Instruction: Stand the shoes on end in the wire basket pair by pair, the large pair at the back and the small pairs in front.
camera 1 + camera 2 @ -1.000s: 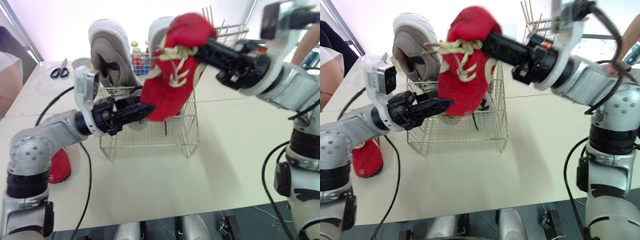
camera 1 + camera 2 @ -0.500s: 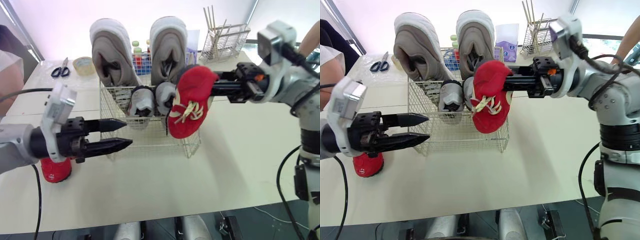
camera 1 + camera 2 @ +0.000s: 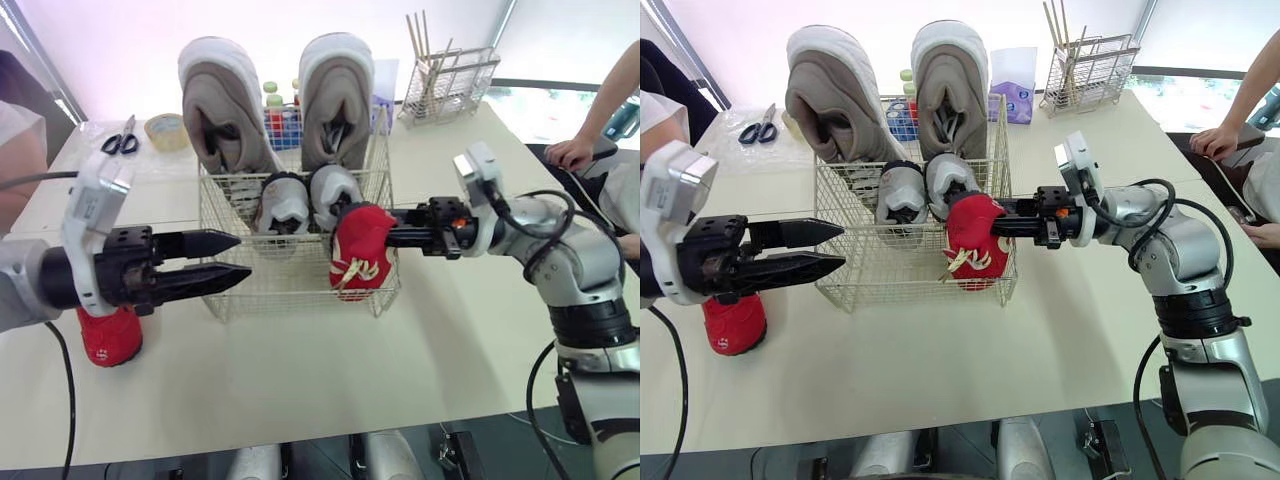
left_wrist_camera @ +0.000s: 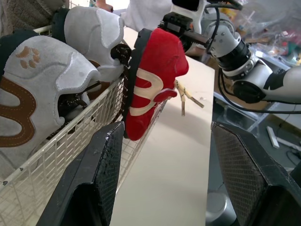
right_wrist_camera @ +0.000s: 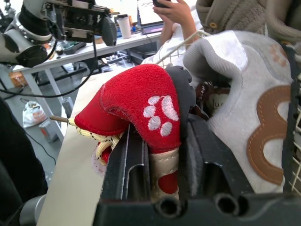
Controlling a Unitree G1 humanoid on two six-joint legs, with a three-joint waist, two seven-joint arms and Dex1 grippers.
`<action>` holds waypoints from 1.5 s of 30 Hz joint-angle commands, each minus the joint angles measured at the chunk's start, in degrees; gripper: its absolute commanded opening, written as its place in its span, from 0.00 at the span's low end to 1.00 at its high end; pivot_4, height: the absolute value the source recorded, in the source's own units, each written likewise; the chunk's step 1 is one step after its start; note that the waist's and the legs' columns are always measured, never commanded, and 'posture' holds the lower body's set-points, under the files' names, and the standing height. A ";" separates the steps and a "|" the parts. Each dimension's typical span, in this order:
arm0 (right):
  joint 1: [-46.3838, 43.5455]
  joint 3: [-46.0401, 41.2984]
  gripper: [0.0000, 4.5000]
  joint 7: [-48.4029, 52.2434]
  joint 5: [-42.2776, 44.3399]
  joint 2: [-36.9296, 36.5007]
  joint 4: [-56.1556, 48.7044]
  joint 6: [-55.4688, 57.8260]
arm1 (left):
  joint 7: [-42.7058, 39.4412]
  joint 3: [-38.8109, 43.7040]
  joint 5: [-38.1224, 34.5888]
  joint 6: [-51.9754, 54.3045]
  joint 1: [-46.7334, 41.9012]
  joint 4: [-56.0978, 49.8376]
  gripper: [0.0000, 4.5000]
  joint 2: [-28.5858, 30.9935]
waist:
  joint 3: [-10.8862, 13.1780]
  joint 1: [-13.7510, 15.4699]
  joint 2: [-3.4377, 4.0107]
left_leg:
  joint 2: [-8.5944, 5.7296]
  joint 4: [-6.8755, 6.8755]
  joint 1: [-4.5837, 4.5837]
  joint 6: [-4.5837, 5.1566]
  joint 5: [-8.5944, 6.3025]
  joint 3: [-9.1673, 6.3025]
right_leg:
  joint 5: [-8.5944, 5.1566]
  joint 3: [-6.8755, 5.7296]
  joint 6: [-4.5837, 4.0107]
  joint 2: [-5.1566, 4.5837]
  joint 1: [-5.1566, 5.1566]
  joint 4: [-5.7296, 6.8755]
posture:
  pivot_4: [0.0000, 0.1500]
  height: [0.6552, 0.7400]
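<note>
Red shoe [image 3: 358,255] lower (in R gripper [image 3: 388,238])

Scissors [image 3: 119,141] and a tape roll [image 3: 165,128] lie near the table's [image 3: 420,340] far left corner; a wire rack [image 3: 450,85] of sticks [image 3: 418,35] stands toward its far right corner.

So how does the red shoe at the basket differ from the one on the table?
The red shoe at the basket is clamped by its heel in the right hand, laces dangling; the red shoe on the table lies free. The first is at the wire basket's front right corner; the second is outside it, beside the left arm. Both are small and red.
</note>
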 commanded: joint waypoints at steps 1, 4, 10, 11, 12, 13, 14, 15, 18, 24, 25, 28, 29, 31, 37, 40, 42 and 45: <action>0.30 -2.80 0.63 -1.28 0.52 -1.07 -3.59 1.09 | -1.64 0.84 1.19 -0.25 -0.10 0.47 0.69 0.44 | 0.00 -0.01 0.00 | 0.00 0.00 0.00 -0.01 0.01 0.00 | 0.00 0.00 -0.01 0.00 0.00 0.00 | 1.00 1.00; 0.03 -5.03 0.74 -2.49 2.29 -1.82 -4.98 3.06 | -2.81 0.81 2.44 -0.37 0.50 0.80 0.69 0.00 | 0.00 -0.03 0.00 | 0.00 0.00 0.02 -0.02 0.01 0.02 | -0.01 0.00 -0.01 0.00 0.00 0.01 | 1.00 1.00; 1.07 -7.31 0.74 -2.64 3.35 -4.45 -8.77 6.08 | -4.51 0.61 4.72 -0.83 1.32 1.10 0.69 -0.96 | 0.00 0.02 0.00 | 0.00 0.00 0.03 -0.02 0.01 0.02 | -0.01 0.00 -0.01 0.01 0.01 0.01 | 1.00 1.00; 1.35 -7.67 0.74 -2.61 3.70 -4.96 -9.38 6.63 | -4.71 0.69 4.96 -0.79 1.40 1.10 0.69 -1.08 | 0.00 0.03 0.00 | 0.00 0.00 0.03 -0.02 0.01 0.02 | -0.01 0.00 -0.01 0.01 0.01 0.01 | 1.00 1.00; 1.51 -8.06 0.74 -2.81 3.87 -5.60 -10.01 7.17 | -5.00 0.88 5.34 -0.76 1.57 1.21 0.69 -1.18 | 0.00 0.02 0.00 | 0.00 0.00 0.03 -0.02 0.01 0.02 | -0.01 0.00 -0.01 0.00 0.02 0.01 | 1.00 1.00; 1.67 -8.31 0.74 -2.81 3.84 -6.37 -10.56 7.46 | -5.25 1.13 5.75 -0.75 1.78 1.38 0.69 -1.28 | 0.00 0.02 0.00 | 0.00 0.00 0.03 -0.02 0.01 0.02 | -0.01 0.00 -0.01 0.00 0.02 0.01 | 1.00 1.00; 1.76 -8.63 0.74 -2.83 3.46 -7.12 -10.80 7.37 | -5.38 1.34 6.26 -0.82 1.96 1.54 0.69 -1.38 | 0.00 0.02 0.00 | 0.00 0.00 0.03 -0.02 0.01 0.02 | -0.01 0.00 -0.02 0.00 0.02 0.01 | 1.00 1.00; 1.49 -8.99 0.74 -2.85 3.04 -7.75 -10.50 7.21 | -5.57 1.52 6.77 -0.89 2.08 1.77 0.69 -1.43 | 0.00 0.01 0.00 | 0.00 0.00 0.03 -0.02 0.01 0.02 | -0.01 0.01 -0.02 0.00 0.02 0.01 | 1.00 1.00; -0.89 -10.26 0.74 -2.54 2.67 -8.79 -7.66 6.33 | -6.35 1.99 8.30 -1.14 1.96 2.72 0.69 -1.21 | 0.00 -0.02 0.00 | 0.00 0.01 0.05 -0.02 0.01 0.03 | -0.01 0.01 -0.02 0.00 0.02 0.01 | 1.00 1.00; -18.95 -15.52 0.86 -2.92 13.80 -7.31 -0.82 12.71 | -2.88 7.07 8.12 0.85 -3.40 13.63 0.87 2.56 | 0.05 -0.27 0.02 | 0.03 0.01 0.03 -0.02 0.01 0.09 | -0.01 0.03 -0.01 0.04 -0.10 0.10 | 1.00 1.00; -21.93 -16.01 0.92 -2.58 16.28 -6.80 -0.70 14.12 | -1.91 8.46 9.21 1.39 -4.25 16.32 0.96 3.85 | 0.06 -0.32 0.01 | 0.05 0.00 0.02 -0.02 0.01 0.06 | 0.01 0.02 0.01 0.08 -0.12 0.11 | 1.00 1.00; -27.21 -15.07 0.99 -1.26 22.68 -5.55 -1.94 19.43 | 1.54 12.64 19.91 1.34 -2.17 25.61 1.00 7.97 | 0.04 -0.40 -0.01 | 0.10 -0.14 0.04 0.00 0.00 0.02 | 0.08 -0.02 0.15 0.12 -0.18 0.14 | 1.00 1.00; -27.49 -14.23 0.99 -0.22 24.37 -5.57 -3.03 21.38 | 1.73 13.55 23.83 1.23 -0.48 28.83 1.00 9.23 | 0.03 -0.40 -0.01 | 0.10 -0.22 0.04 0.00 0.00 0.04 | 0.08 -0.02 0.15 0.12 -0.19 0.11 | 1.00 1.00; -24.84 -10.78 0.99 4.72 25.15 -6.47 -8.30 22.87 | -2.39 17.29 31.71 0.01 6.43 35.04 1.00 10.48 | 0.02 -0.57 0.01 | 0.09 -0.27 0.06 0.01 0.00 0.10 | 0.08 -0.03 0.15 0.08 -0.21 0.10 | 1.00 1.00; -13.46 1.01 0.99 17.09 10.77 -11.52 -17.64 12.13 | -18.88 26.25 38.36 0.26 25.96 39.31 1.00 4.52 | -0.01 -0.28 -0.13 | 0.08 -0.24 -0.16 -0.01 -0.01 0.33 | -0.02 -0.08 -0.02 -0.16 -0.46 0.05 | 1.00 1.00; -11.28 1.33 0.99 17.73 10.15 -11.61 -19.28 11.09 | -20.47 27.92 36.17 1.35 25.81 41.73 1.00 -0.65 | -0.04 0.18 -0.18 | -0.05 -0.05 -0.39 -0.05 0.00 0.18 | -0.02 -0.28 -0.05 -0.58 -0.52 0.05 | 1.00 1.00; -11.40 0.60 0.99 16.68 10.43 -11.35 -18.99 11.65 | -21.59 24.45 37.81 -0.21 27.03 41.34 1.00 -3.90 | -0.07 0.13 -0.19 | -0.17 -0.03 -0.39 -0.08 0.00 0.05 | -0.01 -0.43 -0.08 -0.91 -0.51 0.06 | 1.00 1.00; -11.61 0.20 0.99 16.35 10.62 -11.59 -18.87 12.25 | -21.71 20.27 40.25 -2.50 26.17 42.02 1.00 -6.50 | -0.11 -0.14 -0.26 | -0.23 -0.06 -0.38 -0.12 -0.02 0.05 | 0.03 -0.56 -0.16 -1.21 -0.50 0.06 | 1.00 1.00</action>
